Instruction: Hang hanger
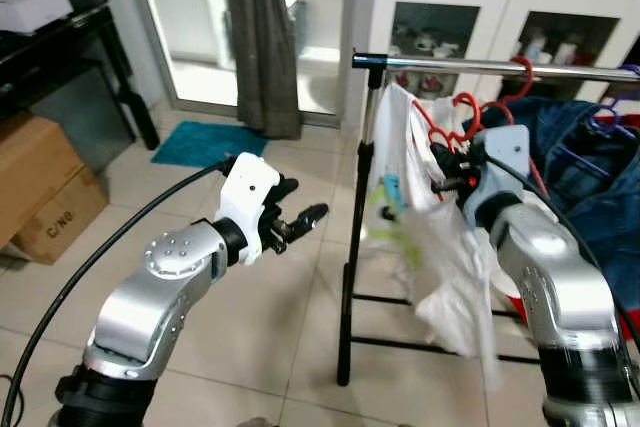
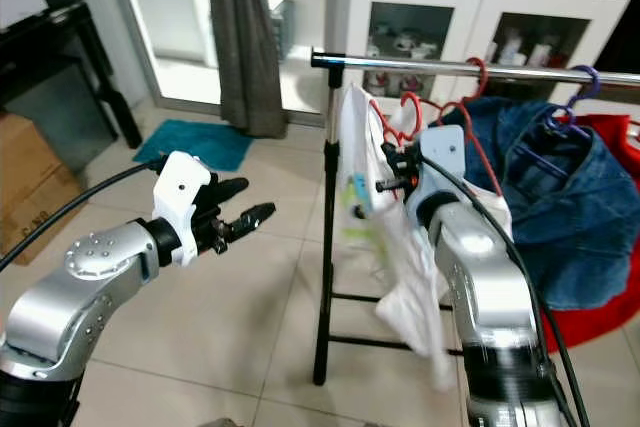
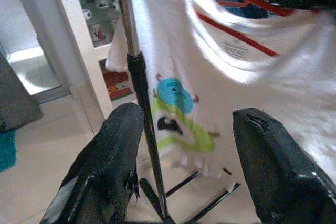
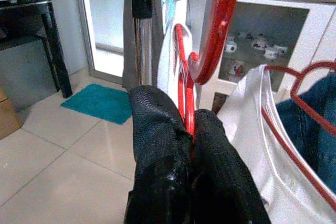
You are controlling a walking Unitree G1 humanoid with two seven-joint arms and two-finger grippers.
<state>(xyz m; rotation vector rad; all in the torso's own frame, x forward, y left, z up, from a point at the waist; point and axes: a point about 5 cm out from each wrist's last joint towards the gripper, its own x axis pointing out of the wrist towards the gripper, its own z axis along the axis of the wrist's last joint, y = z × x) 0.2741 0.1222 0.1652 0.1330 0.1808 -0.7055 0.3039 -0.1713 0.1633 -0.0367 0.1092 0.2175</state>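
My right gripper [image 1: 444, 173] is shut on the neck of a red hanger [image 4: 184, 85] that carries a white T-shirt [image 1: 440, 247] with a blue and green print. It holds the hanger just below the chrome rail [image 1: 450, 65] of a clothes rack, near the rail's left end. The hanger's hook [image 4: 218, 24] is off the rail, in front of it. My left gripper [image 1: 300, 219] is open and empty, left of the rack's black upright [image 1: 355, 247], pointing at the shirt [image 3: 210, 66].
A denim garment [image 1: 580, 157] on a purple hanger [image 1: 600, 122] and a second red hook [image 1: 520, 69] hang further right on the rail. A white glass-door cabinet [image 1: 460, 7] stands behind. Cardboard boxes [image 1: 40, 187], a black table [image 1: 60, 47], a teal mat [image 1: 205, 142] and a curtain [image 1: 262, 37] lie to the left.
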